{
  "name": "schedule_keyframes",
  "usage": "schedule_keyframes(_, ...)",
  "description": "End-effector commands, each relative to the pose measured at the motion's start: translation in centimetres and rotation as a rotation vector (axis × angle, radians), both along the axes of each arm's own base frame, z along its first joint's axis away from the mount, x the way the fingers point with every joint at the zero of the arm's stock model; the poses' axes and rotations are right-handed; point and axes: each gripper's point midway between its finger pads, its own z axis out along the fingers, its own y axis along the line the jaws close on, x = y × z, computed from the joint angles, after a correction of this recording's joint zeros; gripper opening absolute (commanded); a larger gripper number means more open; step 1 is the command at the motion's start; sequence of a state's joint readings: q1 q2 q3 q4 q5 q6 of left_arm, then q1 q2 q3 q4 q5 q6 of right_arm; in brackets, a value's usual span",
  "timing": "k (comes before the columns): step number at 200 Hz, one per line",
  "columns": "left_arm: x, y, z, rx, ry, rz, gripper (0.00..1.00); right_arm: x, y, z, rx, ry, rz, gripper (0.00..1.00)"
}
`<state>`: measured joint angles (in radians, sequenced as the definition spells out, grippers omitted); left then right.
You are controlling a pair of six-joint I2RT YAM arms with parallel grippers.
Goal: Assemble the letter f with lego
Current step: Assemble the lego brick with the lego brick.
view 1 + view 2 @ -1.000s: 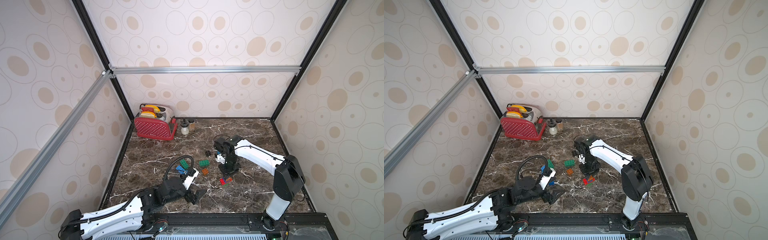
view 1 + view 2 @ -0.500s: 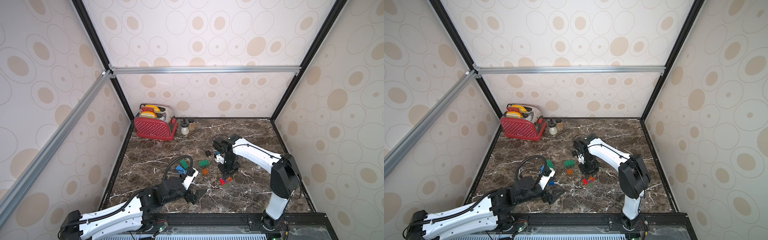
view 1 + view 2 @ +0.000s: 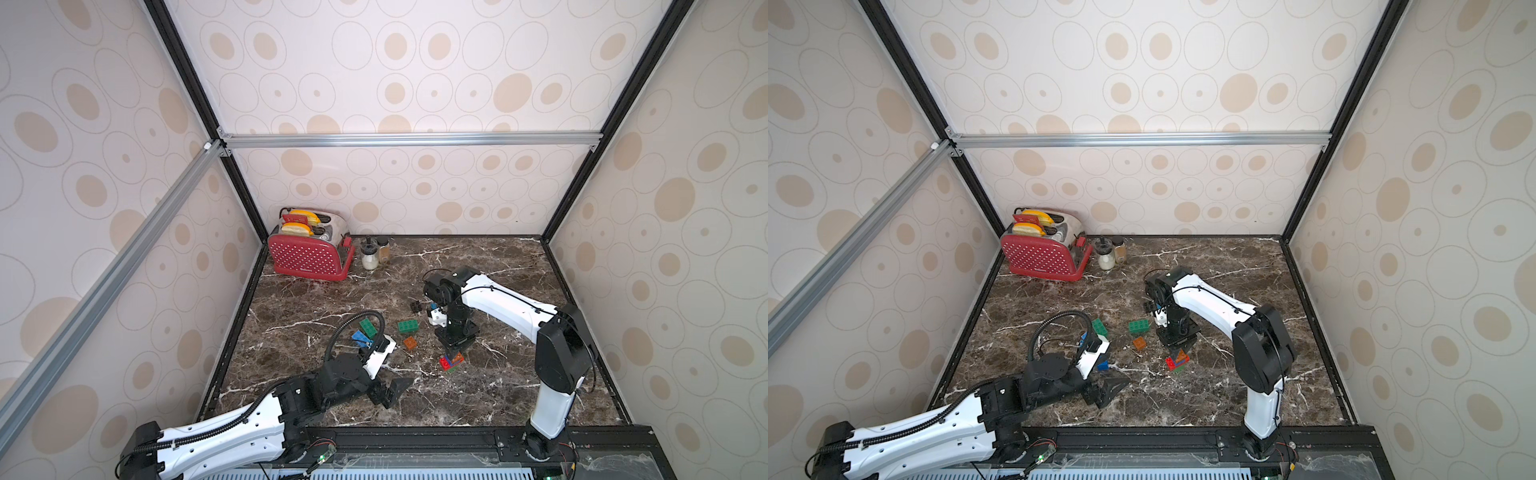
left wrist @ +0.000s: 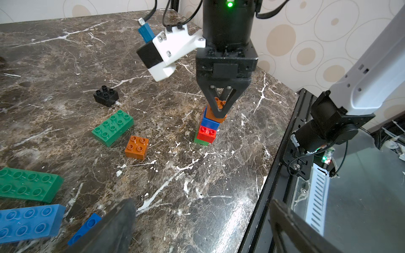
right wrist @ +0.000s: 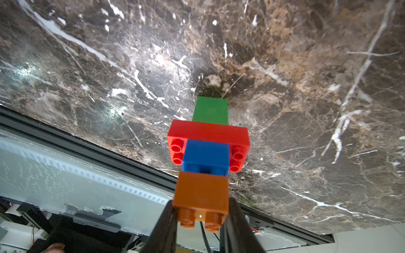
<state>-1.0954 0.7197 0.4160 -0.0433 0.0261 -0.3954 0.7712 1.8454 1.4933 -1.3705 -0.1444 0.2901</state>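
Observation:
A lego stack [image 4: 207,129] stands on the marble table: green brick [image 5: 210,110] at the bottom, then an oblong red [image 5: 208,133], a blue [image 5: 206,156] and an orange brick [image 5: 201,192] on top. My right gripper [image 5: 201,210] points down from above, shut on that orange brick; both top views show the right gripper [image 3: 454,340] [image 3: 1177,338] over the stack [image 3: 451,361]. My left gripper [image 4: 201,227] is open and empty near the front edge, also seen as the left gripper [image 3: 392,390] in a top view. Loose lego lies left of the stack: green oblong [image 4: 112,127], orange square [image 4: 137,147], black square [image 4: 106,95].
Beside my left arm lie a long green brick [image 4: 28,184], a long blue brick [image 4: 28,221] and a small blue brick [image 4: 84,227]. A red dotted toaster [image 3: 309,255] and two small jars [image 3: 369,257] stand at the back left. The table's black front rail [image 4: 274,197] runs close to the stack.
The right arm's elbow has drifted slightly left while its gripper stays on the stack's top. The left arm has not moved.

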Motion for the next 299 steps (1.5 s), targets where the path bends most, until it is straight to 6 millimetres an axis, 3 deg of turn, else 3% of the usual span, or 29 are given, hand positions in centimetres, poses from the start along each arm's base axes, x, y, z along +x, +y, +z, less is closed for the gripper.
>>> schedule_keyframes(1,0.0,-0.2,1.3,-0.014,-0.025,-0.003,0.97,0.0,0.0,-3.6,-0.034,0.047,-0.002,0.32)
schedule_keyframes(94,0.0,-0.2,0.9,0.004,-0.013,0.001,0.97,0.8,0.1,-2.9,-0.017,-0.015,-0.042,0.32)
schedule_keyframes(234,0.0,0.0,1.1,-0.006,-0.013,0.007,0.97,0.3,0.6,-3.8,-0.001,0.098,-0.031,0.34)
schedule_keyframes(299,0.1,0.0,1.2,-0.007,-0.017,0.009,0.97,1.8,0.0,-2.2,-0.013,-0.016,-0.027,0.34)
